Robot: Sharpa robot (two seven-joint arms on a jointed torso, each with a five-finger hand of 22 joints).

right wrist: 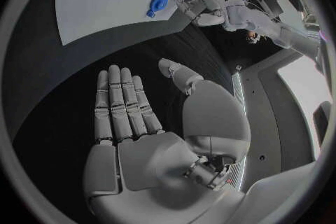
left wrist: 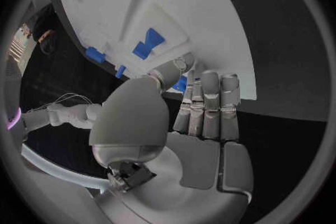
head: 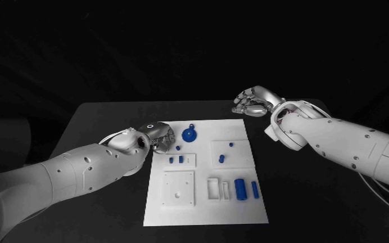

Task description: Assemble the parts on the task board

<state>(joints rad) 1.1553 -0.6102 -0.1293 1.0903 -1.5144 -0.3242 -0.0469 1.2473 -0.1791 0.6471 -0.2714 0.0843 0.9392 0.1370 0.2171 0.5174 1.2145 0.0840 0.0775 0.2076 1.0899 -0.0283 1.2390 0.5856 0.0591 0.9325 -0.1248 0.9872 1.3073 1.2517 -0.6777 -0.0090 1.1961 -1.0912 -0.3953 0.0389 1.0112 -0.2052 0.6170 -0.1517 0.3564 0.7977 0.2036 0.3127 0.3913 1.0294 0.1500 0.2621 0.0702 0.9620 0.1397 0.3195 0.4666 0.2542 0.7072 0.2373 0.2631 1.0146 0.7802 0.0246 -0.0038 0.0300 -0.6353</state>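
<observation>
Flat white rectangular task board [head: 203,198] sitting mid black tabletop [head: 97,119], closer to the near edge. Counted roughly seven small blue plastic parts [head: 240,187] on it: one round disc [head: 189,136] by the far edge, two cylinders near the right edge. Left silver hand [head: 159,137] at the board's far-left corner, fingers partly curled, gripping nothing visible. Right silver hand [head: 253,101] off the far-right corner, released, fingers apart.

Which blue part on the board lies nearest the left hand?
The small blue peg just nearer the robot than the round disc, beside the left hand. The other blue parts are the disc near the task board's far edge, and small pegs and cylinders lying nearer the robot.
</observation>
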